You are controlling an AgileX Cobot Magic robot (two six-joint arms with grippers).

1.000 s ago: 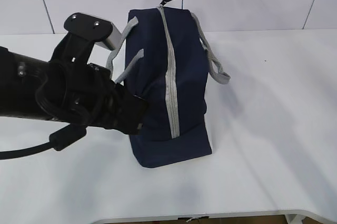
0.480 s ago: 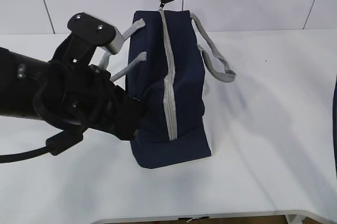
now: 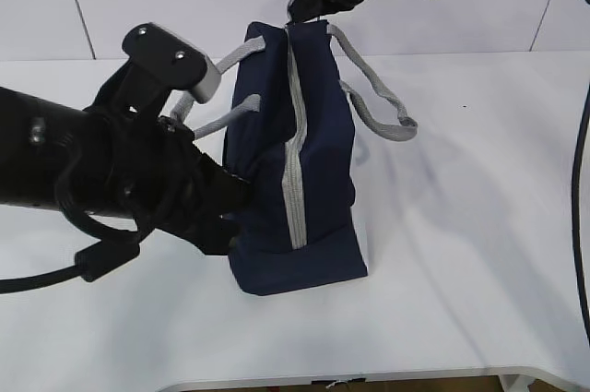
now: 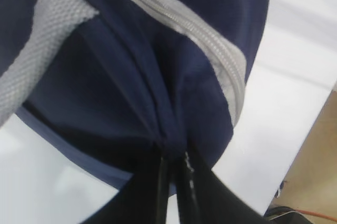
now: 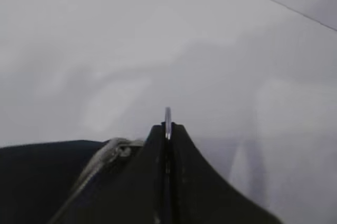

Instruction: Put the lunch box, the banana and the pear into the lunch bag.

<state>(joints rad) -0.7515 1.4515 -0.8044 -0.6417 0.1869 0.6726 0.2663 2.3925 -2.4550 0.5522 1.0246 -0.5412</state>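
The navy lunch bag stands on the white table, its grey zipper closed along the side facing the camera. My left gripper is shut on a fold of the bag's navy fabric at its lower left side. My right gripper is at the bag's top far end, shut on the zipper's ring pull. The zipper end shows just left of the right gripper's fingertips. The lunch box, the banana and the pear are out of view.
Two grey webbing handles hang off the bag, one to each side. The white table spreads to the right and front of the bag. A white wall stands behind.
The bag's top has shifted right and the bag now stands more upright, leaning. My right gripper has moved down with the zipper pull. The left arm has shifted slightly, still pinching the fabric.
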